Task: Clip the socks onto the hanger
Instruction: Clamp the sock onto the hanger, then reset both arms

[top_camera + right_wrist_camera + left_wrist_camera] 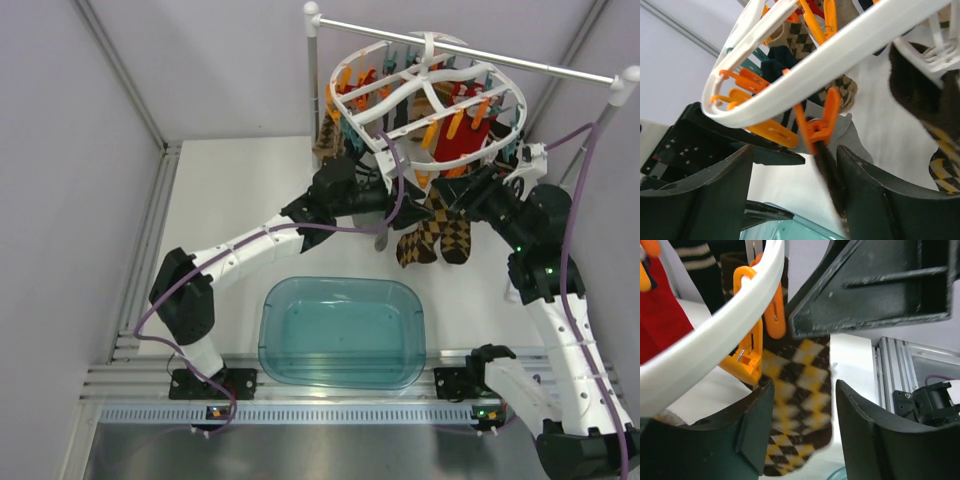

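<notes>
The diamond-check socks hang below the near rim of the hanger, pinned by an orange clip. The left claw stands parted and grips nothing. In its wrist view a sock hangs in the gap, close to the 9 o'clock finger. From above, that claw sits at 10 o'clock of the socks. The right claw is at 1 o'clock, likewise parted and empty, with a second clip dangling between its fingers.

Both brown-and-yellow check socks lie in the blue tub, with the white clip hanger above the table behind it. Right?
No. The check socks hang under the white clip hanger, beyond the blue tub, not in it. The top external view shows this. The rest holds.
</notes>
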